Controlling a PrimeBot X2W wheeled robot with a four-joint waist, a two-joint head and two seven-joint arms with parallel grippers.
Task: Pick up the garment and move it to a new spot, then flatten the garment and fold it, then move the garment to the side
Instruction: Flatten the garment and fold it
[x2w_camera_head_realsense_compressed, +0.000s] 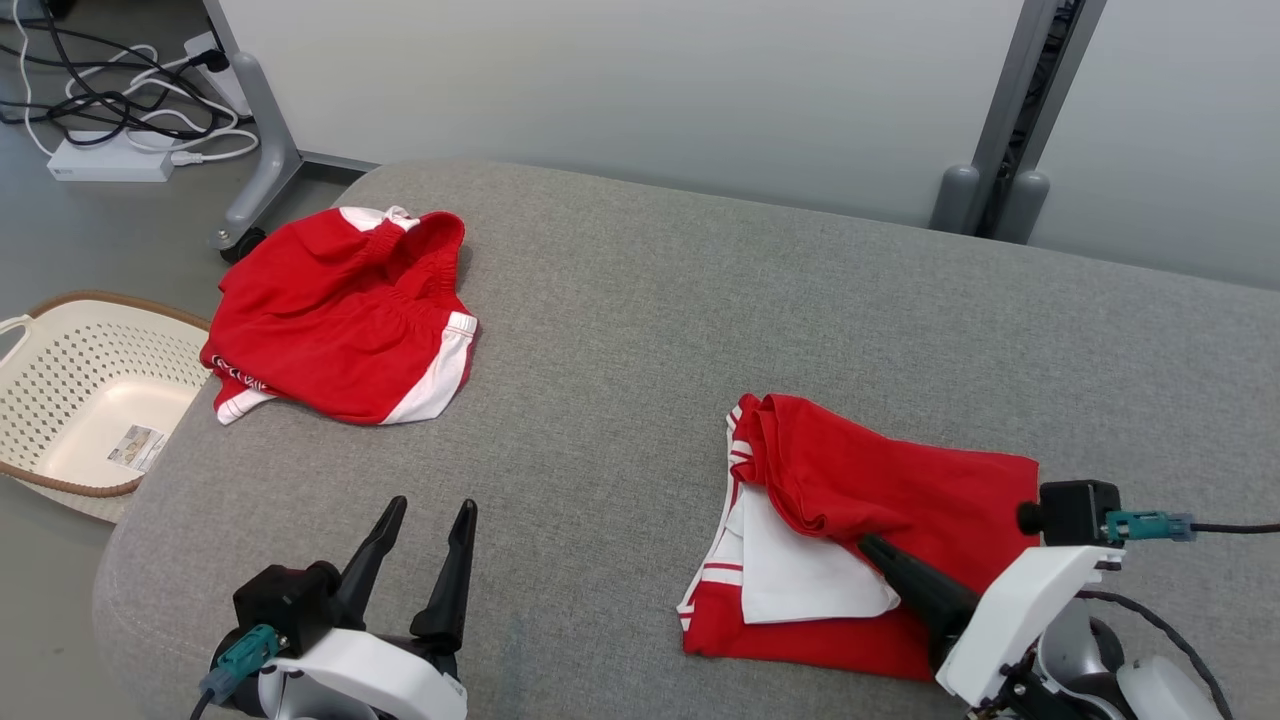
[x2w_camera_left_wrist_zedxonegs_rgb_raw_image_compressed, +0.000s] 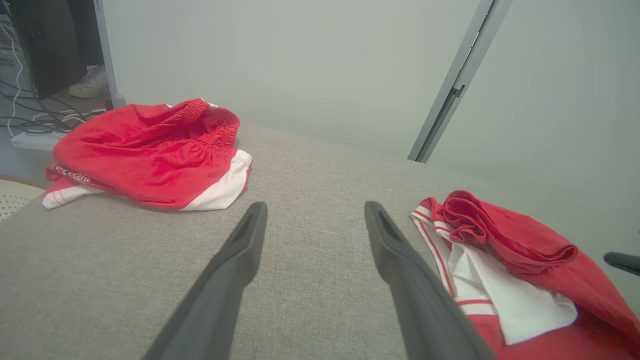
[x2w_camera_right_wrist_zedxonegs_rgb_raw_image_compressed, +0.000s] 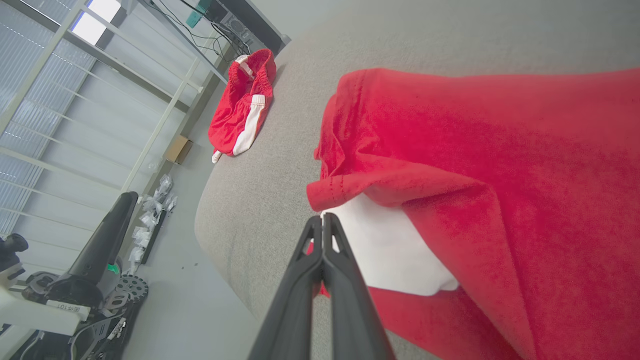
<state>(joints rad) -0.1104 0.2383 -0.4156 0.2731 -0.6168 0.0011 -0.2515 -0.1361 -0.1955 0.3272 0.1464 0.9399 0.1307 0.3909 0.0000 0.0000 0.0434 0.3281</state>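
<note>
Cushion (x2w_camera_head_realsense_compressed: 640, 330): grey, woven, rounded corners. Its near edge and right side are cut off in the head view.

Garment (x2w_camera_head_realsense_compressed: 900, 480): red, with white panel and striped trim, lying in loose folds near the cushion's front right. A red flap is bunched over the white part. Its lower right is hidden behind the right gripper, and its near edge is partly covered by the forearm. The left wrist view cuts it off at the bottom right.

Shorts (x2w_camera_head_realsense_compressed: 340, 320): red with white side panels, crumpled at the far left corner, well apart from the garment. One hem hangs over the left edge.

Basket (x2w_camera_head_realsense_compressed: 70, 355): cream, perforated, on the floor off the left edge. It is cropped by the frame, and the label inside is unreadable.

Left gripper (x2w_camera_head_realsense_compressed: 432, 508): fingers spread, nothing between them, over the front left of the cushion.

Right gripper (x2w_camera_right_wrist_zedxonegs_rgb_raw_image_compressed: 322, 220): fingers pressed together, tips at the flap's edge where red meets white. Cannot tell if cloth is caught between them.

Shoe (x2w_camera_left_wrist_zedxonegs_rgb_raw_image_compressed: 90, 84): white, on the floor beyond the shorts; the wearer is out of frame.
</note>
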